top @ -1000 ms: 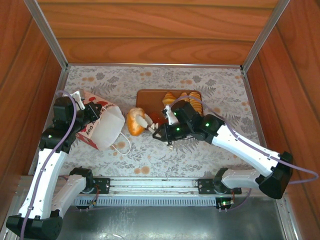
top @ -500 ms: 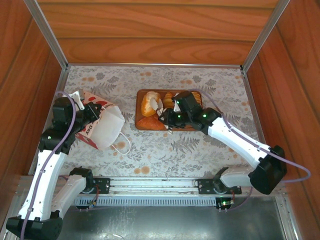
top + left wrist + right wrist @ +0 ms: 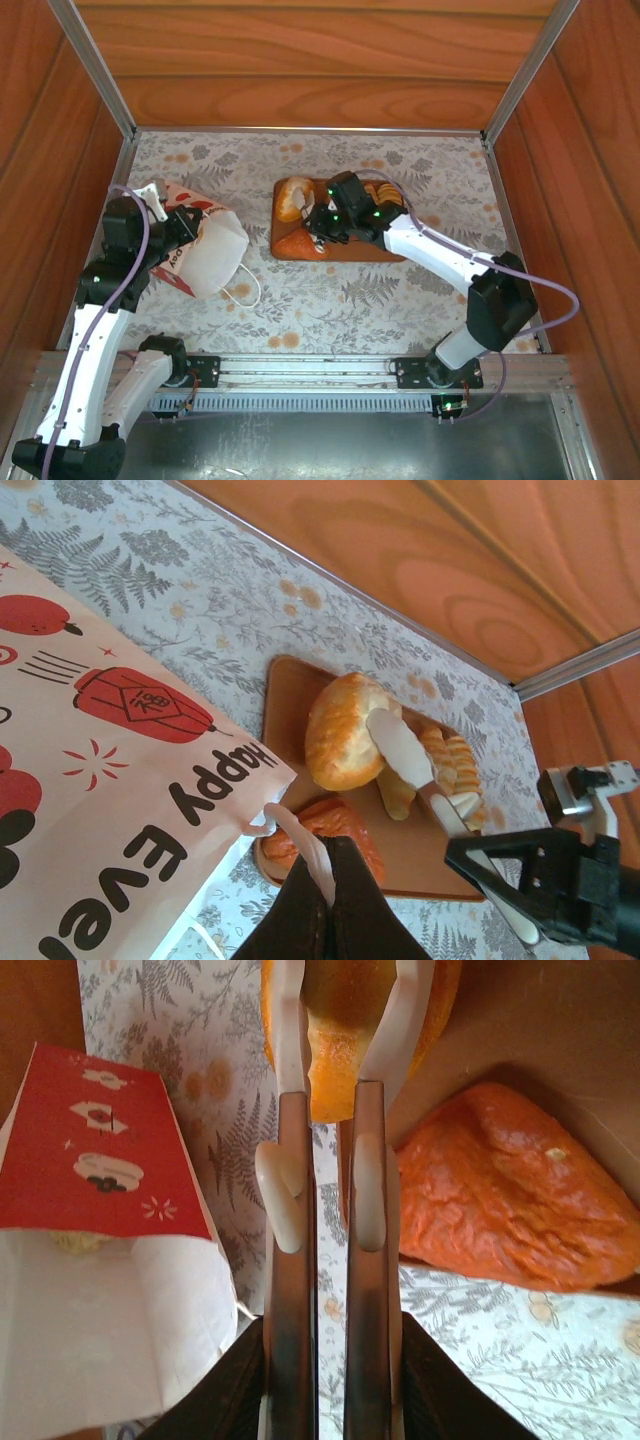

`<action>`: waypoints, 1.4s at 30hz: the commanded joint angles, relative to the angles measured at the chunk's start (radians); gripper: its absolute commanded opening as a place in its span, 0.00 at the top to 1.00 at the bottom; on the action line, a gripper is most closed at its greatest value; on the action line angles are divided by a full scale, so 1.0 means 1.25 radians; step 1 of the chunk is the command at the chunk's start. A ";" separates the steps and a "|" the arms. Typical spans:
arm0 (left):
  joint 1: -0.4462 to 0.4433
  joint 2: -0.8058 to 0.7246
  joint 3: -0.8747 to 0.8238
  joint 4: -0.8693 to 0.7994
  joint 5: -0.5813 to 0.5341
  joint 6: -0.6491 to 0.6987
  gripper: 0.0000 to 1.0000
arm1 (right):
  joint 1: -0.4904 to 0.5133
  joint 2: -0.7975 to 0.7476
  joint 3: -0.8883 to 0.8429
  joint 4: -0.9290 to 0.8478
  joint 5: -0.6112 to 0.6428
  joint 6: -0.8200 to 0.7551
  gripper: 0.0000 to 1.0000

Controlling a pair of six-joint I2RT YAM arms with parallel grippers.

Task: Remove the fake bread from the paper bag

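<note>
**Round bun set-down.** The round bun (image 3: 338,730), smooth and golden with an orange-brown rim, is pinched between the white fingers of the right gripper (image 3: 350,1005) at the far-left corner of the tray (image 3: 285,695). A second ago we saw it carried above the cloth just left of the tray, so it has crossed onto the tray. In our judgement only the release remains for this piece. We cannot tell whether it already touches the tray.

On the tray's near-left part lies a reddish, wrinkled pastry (image 3: 500,1200), and ridged croissants (image 3: 450,760) fill its right part.

Well left of the tray lies the paper bag (image 3: 205,255), matt white with red print. The left gripper (image 3: 328,880), pressed together, pinches its thin cord handle (image 3: 295,835), as before.

The tray is flat, brown and rectangular, and rests on fern-patterned cloth (image 3: 400,290).
</note>
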State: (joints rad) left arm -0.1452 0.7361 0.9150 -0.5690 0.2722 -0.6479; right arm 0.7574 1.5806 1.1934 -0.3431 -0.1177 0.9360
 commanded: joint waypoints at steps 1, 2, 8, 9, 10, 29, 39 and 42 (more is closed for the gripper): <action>-0.004 -0.017 0.005 0.013 0.014 0.009 1.00 | -0.006 0.022 0.028 0.083 0.014 0.042 0.77; -0.005 -0.020 0.005 0.013 0.013 0.010 1.00 | -0.006 0.031 0.031 0.094 0.013 0.047 0.77; -0.004 -0.024 0.006 0.013 0.014 0.023 1.00 | -0.006 0.058 0.027 0.107 0.028 0.084 0.75; -0.005 -0.024 0.006 0.014 0.014 0.023 1.00 | -0.005 0.059 0.022 0.113 0.032 0.094 0.75; -0.005 -0.023 0.007 0.013 0.014 0.023 1.00 | -0.006 0.084 0.019 0.116 0.035 0.106 0.75; -0.004 -0.011 0.006 0.013 0.012 0.021 1.00 | 0.036 0.037 -0.010 0.073 0.096 0.193 0.68; -0.004 -0.010 0.002 0.013 0.014 0.019 1.00 | 0.054 0.013 -0.031 0.058 0.141 0.212 0.67; -0.005 -0.012 0.000 0.013 0.015 0.019 1.00 | 0.054 0.031 -0.025 0.077 0.121 0.222 0.66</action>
State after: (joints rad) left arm -0.1452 0.7280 0.9150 -0.5690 0.2783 -0.6285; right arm 0.8185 1.6146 1.1599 -0.2916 0.0177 1.1927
